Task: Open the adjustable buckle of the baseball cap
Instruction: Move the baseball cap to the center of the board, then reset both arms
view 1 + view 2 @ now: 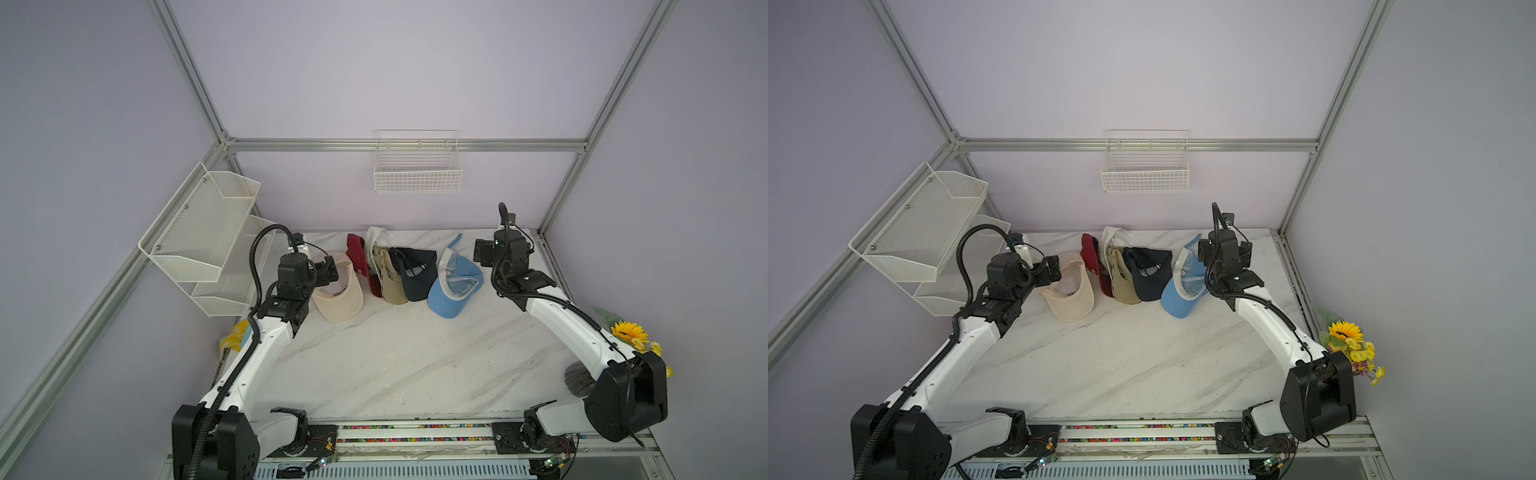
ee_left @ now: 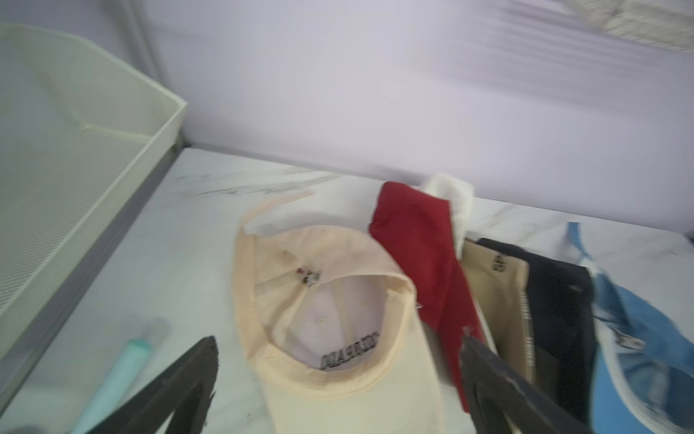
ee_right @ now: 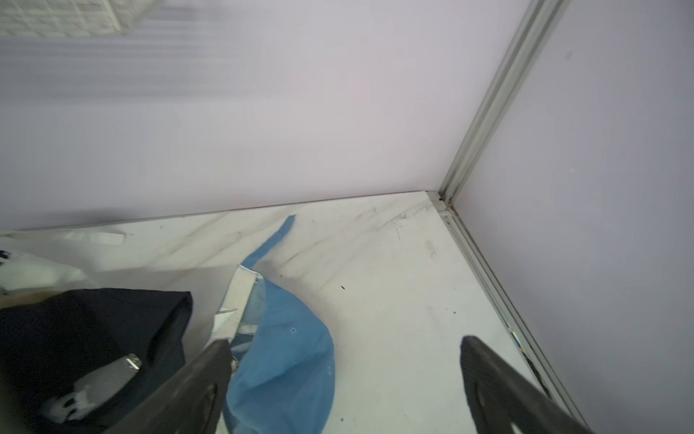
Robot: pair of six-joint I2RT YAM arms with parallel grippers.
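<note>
Several baseball caps lie in a row at the back of the marble table (image 1: 395,357). The cream cap (image 1: 338,297) lies upside down at the left end, its small metal buckle (image 2: 310,276) on the rear strap. My left gripper (image 2: 338,340) hovers open well above this cap (image 1: 1069,299), touching nothing. Beside it lie a red cap (image 1: 359,255), a navy cap (image 1: 415,276) with a silver buckle (image 3: 109,379), and a blue cap (image 1: 453,293). My right gripper (image 3: 345,340) hangs open over the blue cap's edge (image 3: 285,360), empty.
A white mesh shelf (image 1: 199,232) is fixed to the left frame, close to the left arm. A wire basket (image 1: 417,166) hangs on the back wall. Sunflowers (image 1: 631,332) stand at the right edge. A teal tube (image 2: 116,379) lies beside the left gripper.
</note>
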